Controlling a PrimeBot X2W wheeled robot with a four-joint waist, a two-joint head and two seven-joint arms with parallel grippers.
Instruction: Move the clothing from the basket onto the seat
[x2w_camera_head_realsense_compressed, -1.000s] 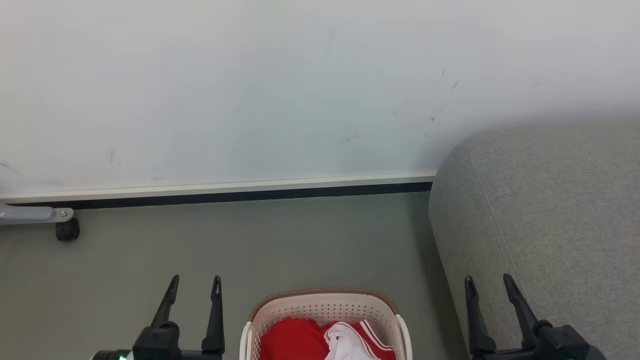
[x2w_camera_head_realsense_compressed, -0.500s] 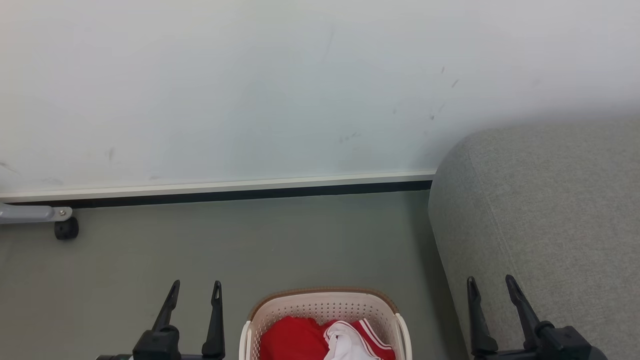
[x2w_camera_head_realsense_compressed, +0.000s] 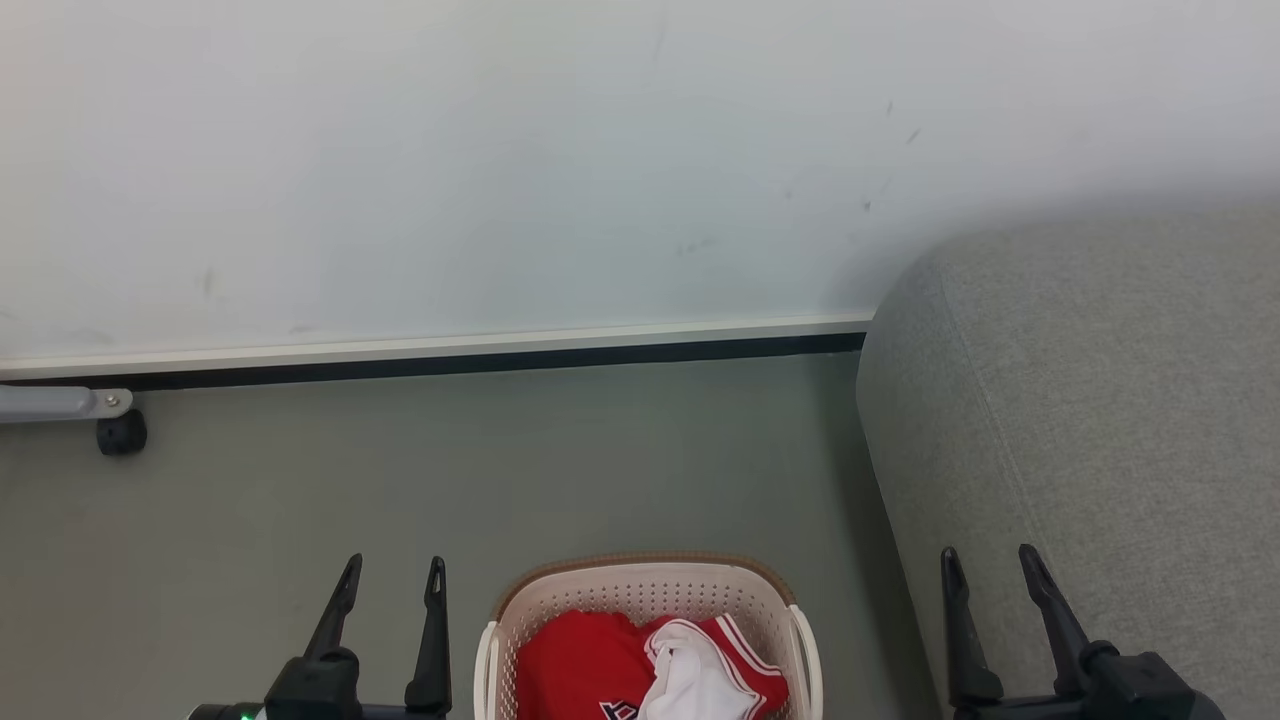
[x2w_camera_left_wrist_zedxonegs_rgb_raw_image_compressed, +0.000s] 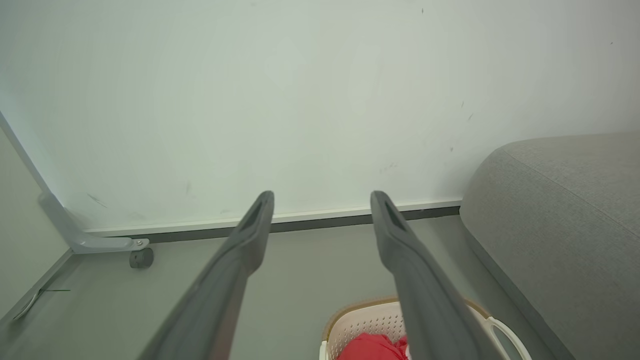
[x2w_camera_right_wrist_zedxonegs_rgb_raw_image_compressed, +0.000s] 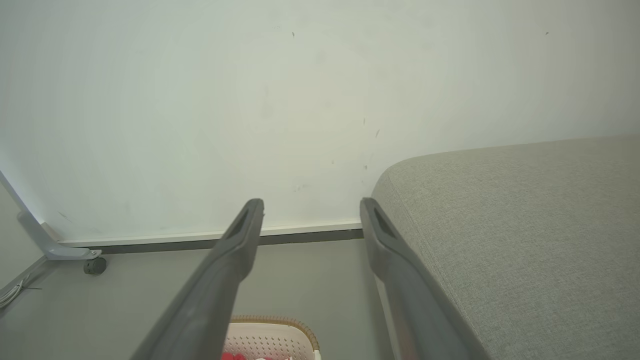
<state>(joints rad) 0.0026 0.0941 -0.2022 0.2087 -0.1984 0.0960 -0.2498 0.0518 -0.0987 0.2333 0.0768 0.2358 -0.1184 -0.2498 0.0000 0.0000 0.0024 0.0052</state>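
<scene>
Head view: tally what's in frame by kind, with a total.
Laundry basket: 1
Red garments: 2 (plain red piece, striped-trim jersey)
Grey seat cushion: 1
Grippers: 2 (left gripper, right gripper)
Caster wheel: 1
Total: 7

**ILLUMINATION AND IMAGE QUALITY**

Illumination is bright, diffuse and even in all three views. The white wall approaches overexposure and shows no hard glare. A soft shadow darkens the floor along the left side of the seat. The same shadow greys the wall just above the seat's rounded corner, where the edge looks hazy. The head view is sharp. In the wrist views, the fingers of the left gripper and the right gripper widen strongly and lose sharpness toward the bottom edge.
</scene>
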